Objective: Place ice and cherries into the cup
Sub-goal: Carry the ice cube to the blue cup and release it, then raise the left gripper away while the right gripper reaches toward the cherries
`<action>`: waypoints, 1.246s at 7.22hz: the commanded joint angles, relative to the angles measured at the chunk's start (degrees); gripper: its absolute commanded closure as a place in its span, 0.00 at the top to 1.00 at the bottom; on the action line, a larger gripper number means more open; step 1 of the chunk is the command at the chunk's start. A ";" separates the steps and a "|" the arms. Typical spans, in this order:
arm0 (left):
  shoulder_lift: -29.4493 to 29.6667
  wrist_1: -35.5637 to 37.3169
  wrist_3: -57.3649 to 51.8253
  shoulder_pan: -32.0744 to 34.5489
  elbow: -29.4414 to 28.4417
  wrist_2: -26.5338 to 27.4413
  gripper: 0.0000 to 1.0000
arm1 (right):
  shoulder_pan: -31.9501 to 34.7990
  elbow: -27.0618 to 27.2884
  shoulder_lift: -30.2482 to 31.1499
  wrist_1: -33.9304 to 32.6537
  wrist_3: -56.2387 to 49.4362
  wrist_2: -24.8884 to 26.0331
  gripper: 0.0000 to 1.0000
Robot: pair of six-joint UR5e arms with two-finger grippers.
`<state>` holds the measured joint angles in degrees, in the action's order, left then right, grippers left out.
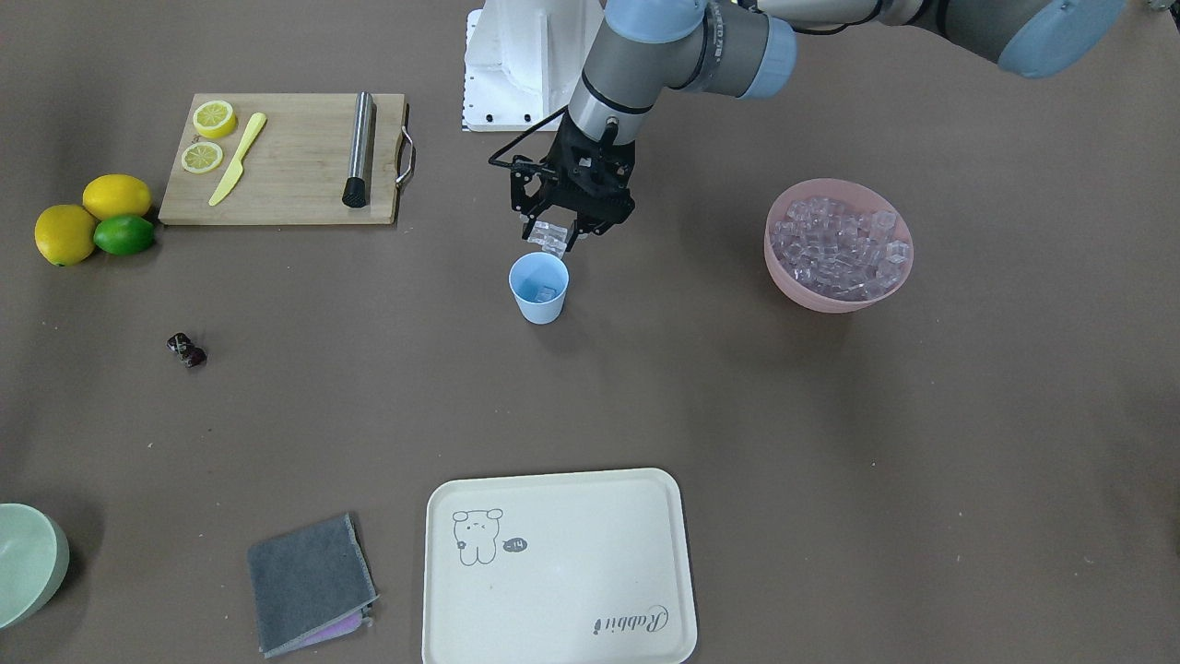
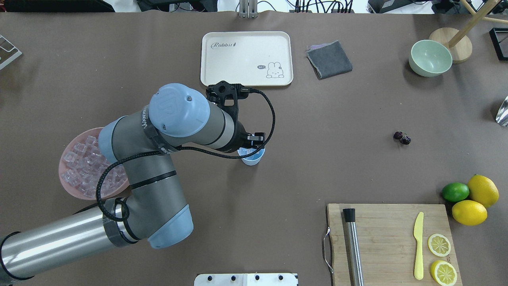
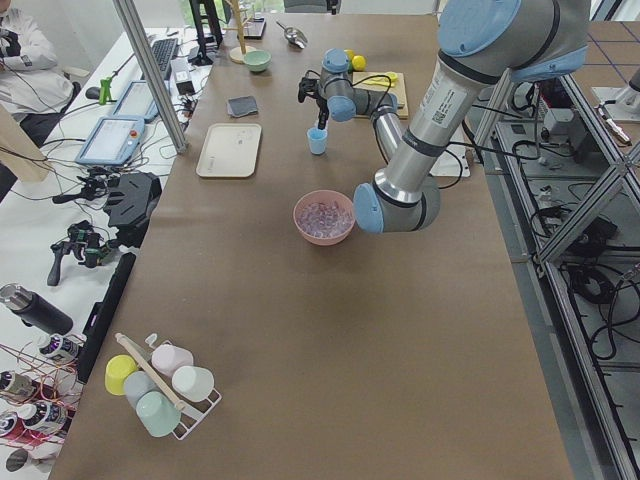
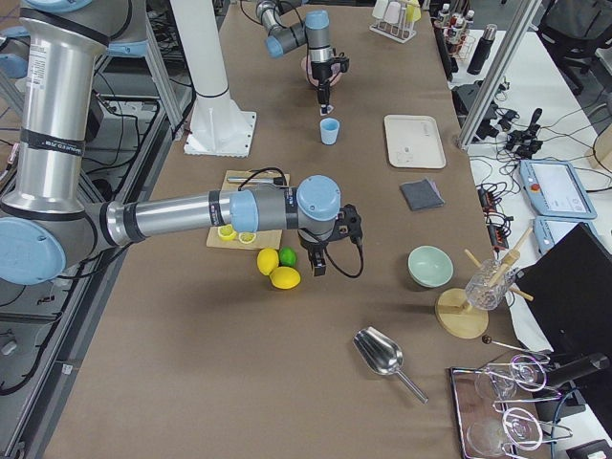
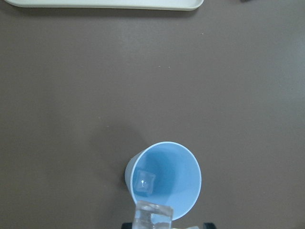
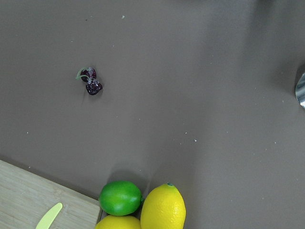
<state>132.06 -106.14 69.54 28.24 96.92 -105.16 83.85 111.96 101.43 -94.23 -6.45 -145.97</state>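
Brown table (image 1: 830,415) — left jaws clamp one ice cube (image 1: 551,237) over cup (image 1: 539,304); right jaws' opening indiscernible.

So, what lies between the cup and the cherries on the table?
Nothing: bare brown table between the cup and the cherries, per the front-facing view.

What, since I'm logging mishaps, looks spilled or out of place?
Nothing stands out. The cup stands upright with one ice cube inside; the left gripper holds another over it. No loose ice shows on the table. The cherries lie alone on the table.
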 commanded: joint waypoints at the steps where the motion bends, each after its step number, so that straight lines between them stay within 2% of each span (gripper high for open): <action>1: 1.18 -1.00 0.24 -0.03 -2.09 0.92 0.00 | 0.00 0.19 -0.01 -0.08 0.38 -0.02 1.00; 2: 1.27 -0.82 0.25 -0.20 -2.09 1.01 0.73 | 0.00 0.27 -0.01 0.01 0.56 -0.02 1.00; 3: 1.27 -0.65 0.51 -0.20 -2.09 1.09 0.97 | 0.00 0.36 -0.10 0.01 0.65 -0.02 1.00; 5: 1.27 -0.56 1.48 0.06 -1.65 1.01 0.97 | -0.09 0.45 -0.27 0.01 0.74 0.07 1.00; 7: 0.14 0.06 0.87 4.16 0.36 -1.35 0.97 | -0.70 0.28 -3.77 0.01 5.10 0.07 1.00; 9: -11.24 1.02 -3.67 9.70 9.64 -8.10 0.97 | -6.82 -1.21 -11.12 -0.08 10.89 3.47 0.98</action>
<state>127.17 -105.70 69.07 34.58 101.28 -109.44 80.76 111.78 95.06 -94.25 0.38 -144.77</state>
